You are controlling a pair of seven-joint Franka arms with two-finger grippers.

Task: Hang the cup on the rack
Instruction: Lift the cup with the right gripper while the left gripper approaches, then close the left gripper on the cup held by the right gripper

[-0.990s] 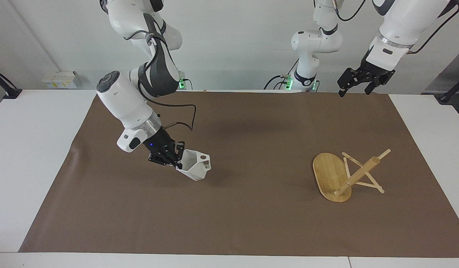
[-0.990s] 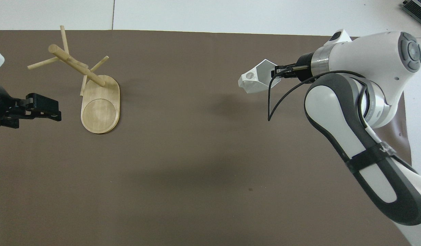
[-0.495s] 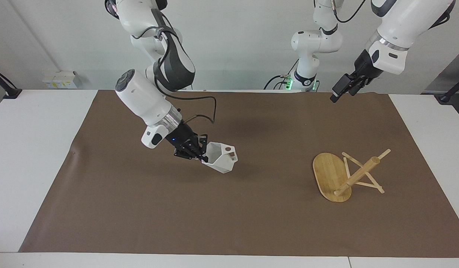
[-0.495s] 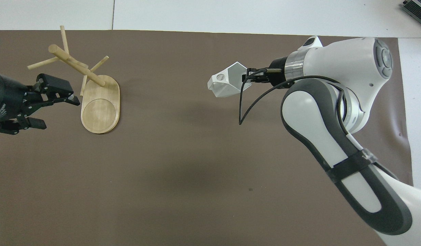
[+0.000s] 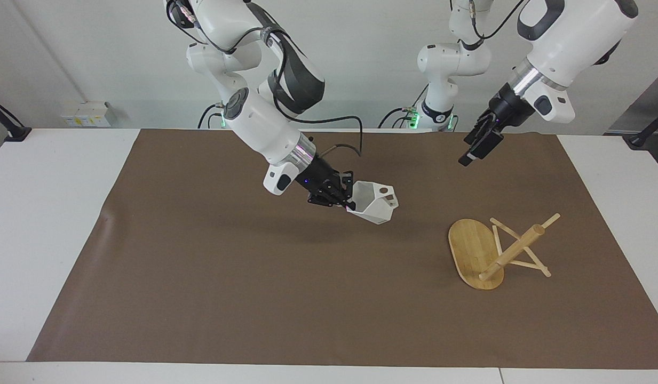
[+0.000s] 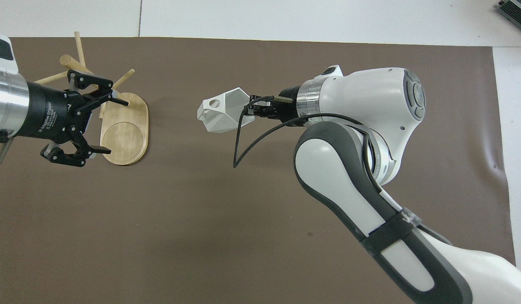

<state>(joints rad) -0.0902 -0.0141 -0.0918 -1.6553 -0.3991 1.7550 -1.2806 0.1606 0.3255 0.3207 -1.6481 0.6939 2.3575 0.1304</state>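
Observation:
The white faceted cup hangs in the air over the middle of the brown mat, tilted, with its pierced handle pointing toward the rack. My right gripper is shut on the cup's rim, as the overhead view also shows, with the cup ahead of it. The bamboo rack stands upright at the left arm's end of the mat, resting on its oval base, its post pointing up. My left gripper is open, raised high above the mat, over the rack's base in the overhead view, not touching it.
The brown mat covers most of the white table. A black cable loops from the right wrist below the cup.
My right arm has carried the cup through the air toward the rack's end of the table. My left gripper has turned and come down and forward over the rack.

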